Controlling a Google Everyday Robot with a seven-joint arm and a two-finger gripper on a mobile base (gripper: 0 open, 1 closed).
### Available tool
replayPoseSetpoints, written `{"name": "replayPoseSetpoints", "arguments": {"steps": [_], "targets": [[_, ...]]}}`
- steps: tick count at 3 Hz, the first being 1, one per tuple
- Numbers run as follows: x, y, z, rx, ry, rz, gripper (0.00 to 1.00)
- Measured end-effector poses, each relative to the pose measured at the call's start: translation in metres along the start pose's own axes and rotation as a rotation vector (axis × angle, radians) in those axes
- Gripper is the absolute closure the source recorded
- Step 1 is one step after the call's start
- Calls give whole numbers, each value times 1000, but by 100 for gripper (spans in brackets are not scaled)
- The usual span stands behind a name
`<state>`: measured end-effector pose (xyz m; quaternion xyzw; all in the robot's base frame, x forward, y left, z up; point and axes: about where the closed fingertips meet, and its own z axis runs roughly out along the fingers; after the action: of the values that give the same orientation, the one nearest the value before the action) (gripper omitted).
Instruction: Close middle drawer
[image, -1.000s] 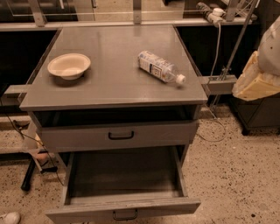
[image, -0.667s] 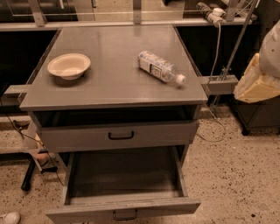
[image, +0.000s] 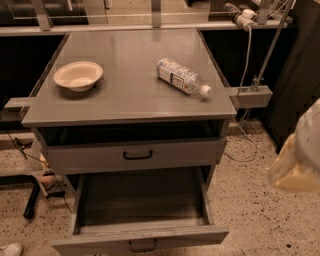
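Task not done, and by my read not started. The middle drawer (image: 141, 201) is pulled far out of the front of the cabinet (image: 130, 95). Its long shallow tray is exposed and looks empty, and its low front sits at the bottom edge of the view with a small black handle (image: 142, 245).

The gripper (image: 298, 156) is the pale blurred shape at the right edge, off the cabinet's right side and well apart from the drawer front. It touches nothing. Whether it is apart or together: cannot tell. It holds nothing that I can see.

Left to do, as a judgement:
- bring the gripper round to the cabinet's front
- meet the low drawer front
- push it straight in until flush

The top drawer (image: 90, 156), with a taller front and a wider black handle (image: 137, 155), sits above the open tray. It also stands out a little from the cabinet, leaving a dark gap under the cabinet top. That is not part of this task.

Counts:
- cabinet: one
- drawers seen: two, top and middle; no third one shows below
- drawer handles: two
- bowl (image: 78, 75): one, on the cabinet top, left side, upright
- plastic bottle (image: 182, 77): one, on the cabinet top, right side, lying on its side with the cap toward the right edge
- gripper: one

Bowl and bottle are well apart.
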<state>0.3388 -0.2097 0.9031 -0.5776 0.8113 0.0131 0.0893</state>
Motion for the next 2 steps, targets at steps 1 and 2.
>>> {"name": "replayPoseSetpoints", "arguments": {"steps": [1,2], "targets": [[19,57,56,-155,42,32,100],[34,76,79,-215,80,41,100]]}}
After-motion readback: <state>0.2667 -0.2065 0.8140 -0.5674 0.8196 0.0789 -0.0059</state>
